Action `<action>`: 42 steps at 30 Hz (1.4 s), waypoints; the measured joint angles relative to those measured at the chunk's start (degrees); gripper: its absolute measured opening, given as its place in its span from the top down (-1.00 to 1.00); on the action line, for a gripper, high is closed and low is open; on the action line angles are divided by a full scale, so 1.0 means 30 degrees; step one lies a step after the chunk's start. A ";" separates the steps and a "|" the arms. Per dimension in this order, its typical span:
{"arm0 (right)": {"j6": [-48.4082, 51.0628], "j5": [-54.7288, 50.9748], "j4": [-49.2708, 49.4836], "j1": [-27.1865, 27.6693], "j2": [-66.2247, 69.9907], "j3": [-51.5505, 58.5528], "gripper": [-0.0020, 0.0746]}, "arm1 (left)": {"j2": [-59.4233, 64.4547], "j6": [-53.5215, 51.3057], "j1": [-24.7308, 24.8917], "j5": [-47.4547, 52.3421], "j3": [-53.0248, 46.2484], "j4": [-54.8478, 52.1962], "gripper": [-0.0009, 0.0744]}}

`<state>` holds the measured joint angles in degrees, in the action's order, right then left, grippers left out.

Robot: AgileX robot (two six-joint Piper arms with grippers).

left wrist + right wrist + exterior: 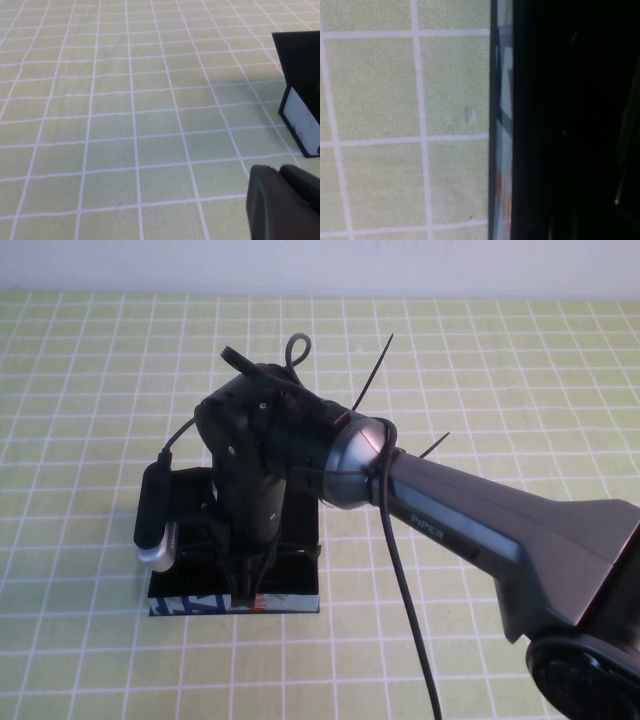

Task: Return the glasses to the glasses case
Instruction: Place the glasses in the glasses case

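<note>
The black glasses case (300, 585) lies on the green checked table with its printed white, blue and orange front edge (200, 604) facing me. My right gripper (246, 580) points down at the front edge of the case, and its wrist and camera hide most of the inside. The right wrist view shows the printed edge (502, 125) and a dark interior. The glasses are hidden; I cannot make them out. My left gripper (281, 172) is shut and empty, low over the table to the left of the case (300, 60). It is out of the high view.
The green checked tablecloth (480, 370) covers the whole table. The right arm's cable (405, 600) hangs down over the table just right of the case. A white wall runs along the back edge.
</note>
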<state>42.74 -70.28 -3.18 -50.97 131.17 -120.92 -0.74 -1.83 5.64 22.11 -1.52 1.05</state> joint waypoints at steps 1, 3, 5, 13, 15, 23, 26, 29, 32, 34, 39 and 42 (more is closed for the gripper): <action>0.0003 0.0000 0.0000 0.0000 0.0038 0.0000 0.80 | 0.0000 0.0000 0.0000 0.0000 0.0000 0.0000 0.98; -0.0038 0.0000 0.0000 -0.0040 0.0064 -0.0047 0.80 | 0.0000 0.0000 0.0000 0.0000 0.0000 0.0000 0.98; -0.0038 0.0000 -0.0068 -0.0076 0.0110 -0.0047 0.80 | 0.0000 0.0000 0.0000 0.0000 0.0000 0.0000 0.98; -0.0323 0.0000 -0.0384 -0.0407 0.0110 -0.0047 0.80 | 0.0000 0.0000 0.0000 0.0000 0.0000 0.0000 0.98; -0.0364 0.0000 -0.0464 -0.0441 0.0110 -0.0047 0.80 | 0.0000 0.0000 0.0000 0.0000 0.0000 0.0000 0.98; -0.0822 0.0000 -0.0464 -0.0439 0.0110 -0.0047 0.80 | 0.0000 0.0000 0.0000 0.0000 0.0000 0.0000 0.98; -0.1182 0.0000 -0.0504 -0.0483 0.0110 -0.0047 0.80 | 0.0000 0.0000 0.0000 0.0000 0.0000 0.0000 0.98; -0.1305 0.0000 -0.0718 -0.0611 0.0110 -0.0047 0.80 | 0.0000 0.0000 0.0000 0.0000 0.0000 0.0000 0.98; -0.1305 0.0000 -0.0756 -0.0692 0.0110 -0.0047 0.80 | 0.0000 0.0000 0.0000 0.0000 0.0000 0.0000 0.98; -0.1341 0.0000 -0.0756 -0.0741 0.0110 -0.0047 0.80 | 0.0000 0.0000 0.0000 0.0000 0.0000 0.0000 0.98; -0.1341 0.0000 -0.0852 -0.0741 0.0110 -0.0047 0.80 | 0.0000 0.0000 0.0000 0.0000 0.0000 0.0000 0.98; -0.1341 0.0000 -0.0879 -0.0741 0.0110 -0.0047 0.80 | 0.0000 0.0000 0.0000 0.0000 0.0000 0.0000 0.98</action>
<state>38.72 -70.28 -5.81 -53.19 131.50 -121.06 -0.74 -1.83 5.64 22.11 -1.52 1.05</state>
